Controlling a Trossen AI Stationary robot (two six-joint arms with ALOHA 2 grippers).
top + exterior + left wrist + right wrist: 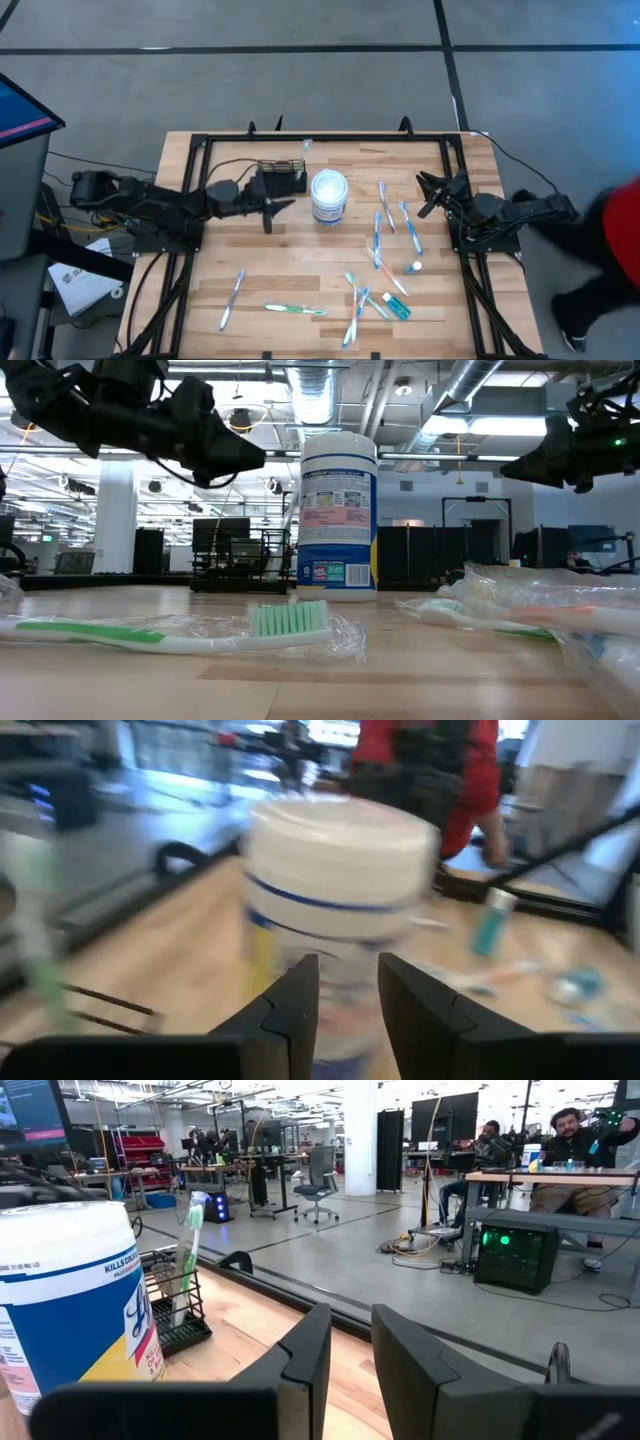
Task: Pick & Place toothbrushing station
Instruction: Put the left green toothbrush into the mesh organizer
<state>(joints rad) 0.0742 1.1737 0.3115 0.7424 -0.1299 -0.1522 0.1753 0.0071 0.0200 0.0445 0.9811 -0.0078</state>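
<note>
1. Spreading under everything, the wooden worktop [300, 270] carries scattered toothbrushes toward its near side.
2. Reaching in from the left, the left arm is the nearer one; its pincer [283, 207] hangs above the boards, fingers parted a little with nothing between them.
3. Standing just right of that pincer, the white tub [329, 196] is not the target.
4. Sitting just behind the left pincer, the black wire rack [281, 173] runs its long side left to right.
5. Waiting well apart, the right pincer [430, 195] is narrowly parted, empty.

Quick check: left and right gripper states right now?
Left gripper: open, empty, raised beside the white tub.
Right gripper: open, empty, parked at the table's right side.
</note>
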